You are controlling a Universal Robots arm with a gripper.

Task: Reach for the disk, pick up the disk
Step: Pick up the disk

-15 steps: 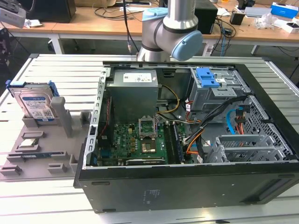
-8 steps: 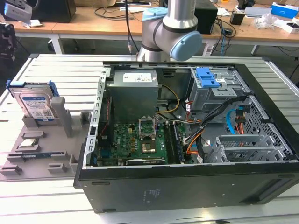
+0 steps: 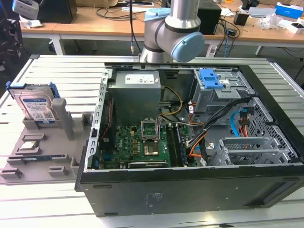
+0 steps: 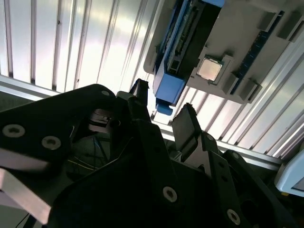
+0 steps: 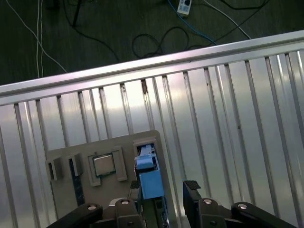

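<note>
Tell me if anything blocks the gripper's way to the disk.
Nothing visible does. In both wrist views the open gripper lines up over the disk, which stands upright in its grey holder, with free space between them.

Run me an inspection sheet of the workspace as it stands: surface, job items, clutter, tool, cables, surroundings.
Surface: ribbed silver metal table carrying a grey plastic fixture tray.
Job's things: silver rectangular hard drive with blue plastic bracket, standing on edge in the tray's holder.
Clutter: small square silver chip seated in the tray; open black computer case beside the tray.
Tool: black two-finger tool open, its fingers lined up either side of the drive's blue bracket; contact cannot be told.
Cables: orange and blue leads inside the case; loose cables on the floor past the table edge.
Surroundings: wooden desks with boxes and wires behind the table.
</note>
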